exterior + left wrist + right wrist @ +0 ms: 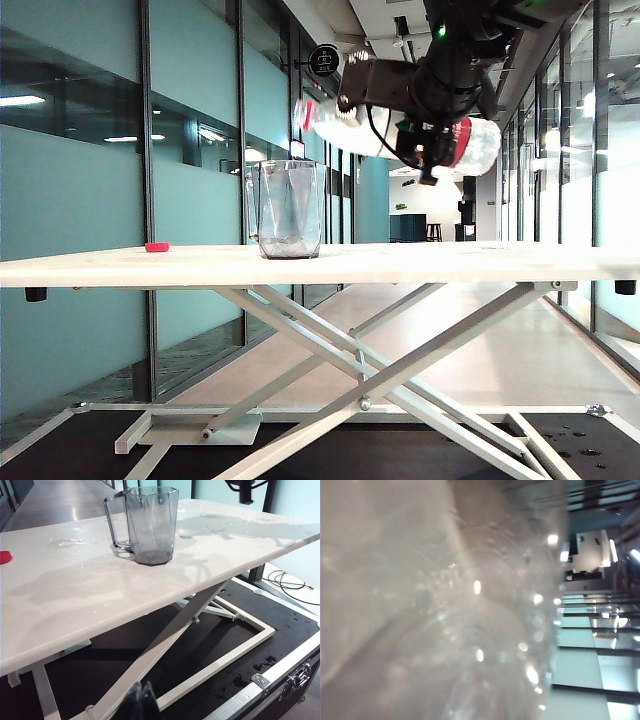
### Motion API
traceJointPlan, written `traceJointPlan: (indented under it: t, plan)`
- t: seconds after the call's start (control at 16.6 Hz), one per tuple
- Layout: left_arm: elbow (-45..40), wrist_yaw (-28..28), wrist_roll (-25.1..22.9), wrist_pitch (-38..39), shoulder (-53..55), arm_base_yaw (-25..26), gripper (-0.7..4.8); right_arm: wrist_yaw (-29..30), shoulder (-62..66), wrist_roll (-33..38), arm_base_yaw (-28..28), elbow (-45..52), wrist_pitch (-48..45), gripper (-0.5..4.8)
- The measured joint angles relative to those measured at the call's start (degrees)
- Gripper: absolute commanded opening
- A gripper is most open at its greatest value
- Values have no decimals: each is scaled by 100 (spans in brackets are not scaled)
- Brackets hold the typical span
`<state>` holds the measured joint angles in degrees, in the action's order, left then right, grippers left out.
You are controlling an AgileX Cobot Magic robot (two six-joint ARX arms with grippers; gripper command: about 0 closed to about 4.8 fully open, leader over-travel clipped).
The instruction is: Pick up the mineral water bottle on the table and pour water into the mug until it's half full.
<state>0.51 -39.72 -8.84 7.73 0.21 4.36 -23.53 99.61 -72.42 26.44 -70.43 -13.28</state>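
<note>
One slippery, thin-walled mineral water bottle (375,130), right hand (430,150) grasping its midsection above the mug (290,210); left hand (141,705) clenched above bench (450,262) height.

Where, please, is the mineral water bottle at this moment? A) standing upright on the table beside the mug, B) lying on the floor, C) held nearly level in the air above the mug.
C: the right gripper holds the mineral water bottle nearly level, its neck above the mug.

No wording can be read anywhere: the round black hanging sign (324,60) in the corridor carries only an indistinct white symbol.
</note>
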Motion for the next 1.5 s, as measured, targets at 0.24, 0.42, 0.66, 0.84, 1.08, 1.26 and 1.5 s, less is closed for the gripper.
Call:
traceJointPlan:
  t: [0.24,0.42,0.66,0.84,1.08,1.26,1.5]
  plan:
    - [0,-17,0,0,-2,0,-5,-103,-37,-310,0,0,92,211]
    - [0,-20,0,0,-2,0,-5,-186,-37,-872,0,0,127,211]
    - [0,-17,0,0,-2,0,-5,-315,-37,-1364,2,0,122,211]
    - [0,-17,0,0,-2,0,-5,-431,-37,-1484,2,0,118,211]
    - [0,-20,0,0,-2,0,-5,-457,-138,-1530,2,0,20,211]
    - [0,-20,0,2,-4,0,-5,-476,-181,-1672,4,-13,-133,211]
    - [0,-20,0,2,-2,0,-5,-476,-181,-1703,7,-11,-118,211]
